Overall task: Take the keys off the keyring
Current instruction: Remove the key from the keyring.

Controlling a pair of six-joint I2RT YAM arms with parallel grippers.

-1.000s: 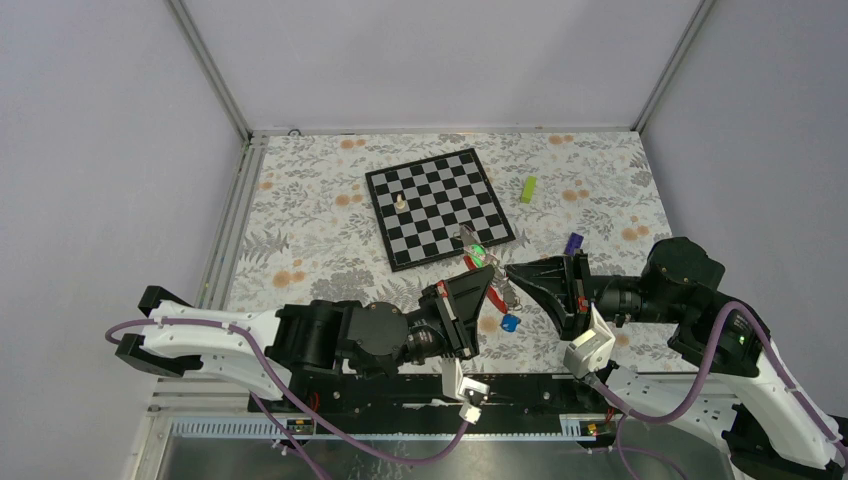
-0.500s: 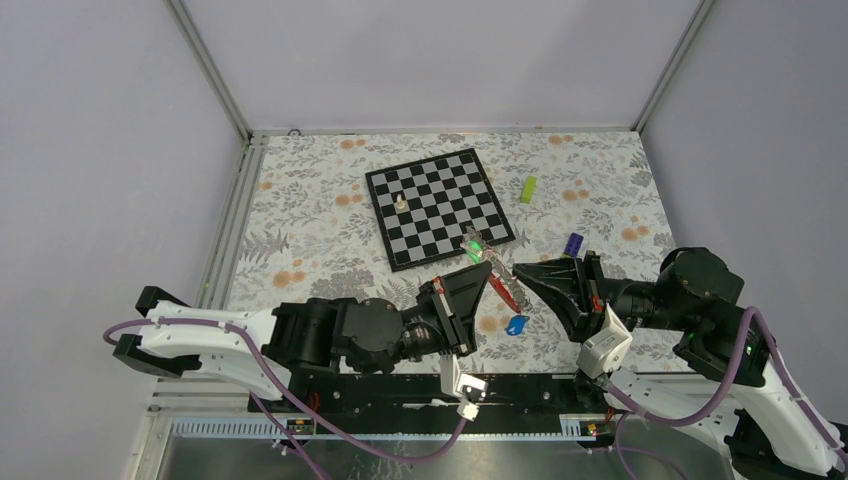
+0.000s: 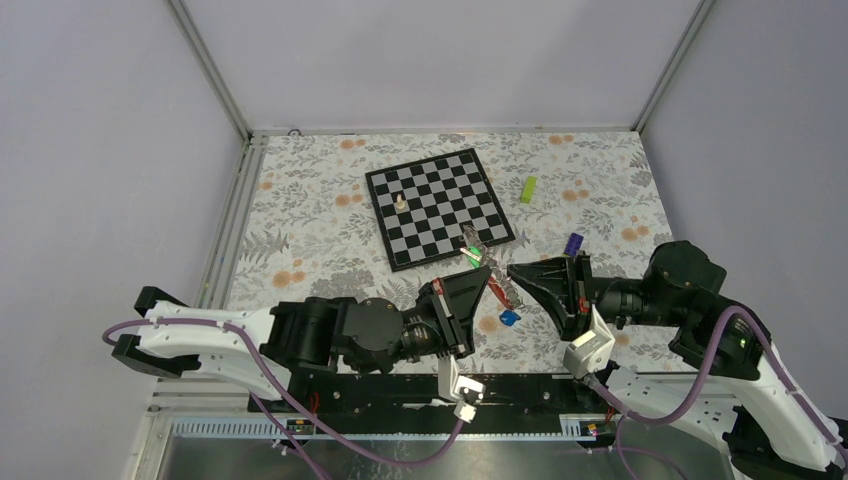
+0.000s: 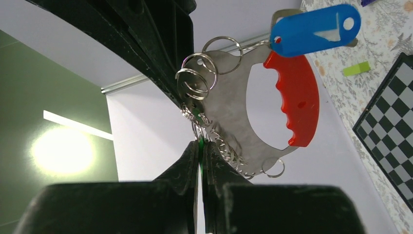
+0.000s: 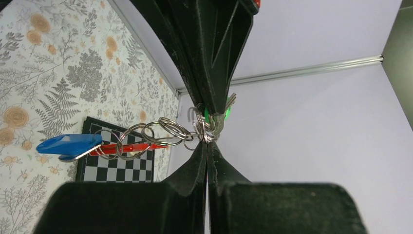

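Both grippers meet tip to tip above the table, off the chessboard's near right corner. The left gripper (image 3: 487, 272) (image 4: 200, 142) is shut on a green-headed key (image 4: 200, 145), only a sliver of green showing between its jaws. The right gripper (image 3: 512, 270) (image 5: 207, 145) is shut on the keyring (image 5: 202, 127), a cluster of linked silvery rings (image 4: 195, 80). From the rings hang a curved metal plate with a red grip (image 4: 294, 97) and a blue tag (image 4: 314, 29) (image 3: 509, 317). Other keys are hidden in the cluster.
The chessboard (image 3: 440, 205) lies beyond the grippers with a small pale pawn (image 3: 401, 200) on it. A lime-green block (image 3: 528, 188) and a purple block (image 3: 573, 243) lie to the right on the flowered cloth. Walls close in the table on three sides.
The right gripper pulled away to the right half a second ago and has come back left to the left gripper's tip. The hanging bundle and blue tag swung with it.
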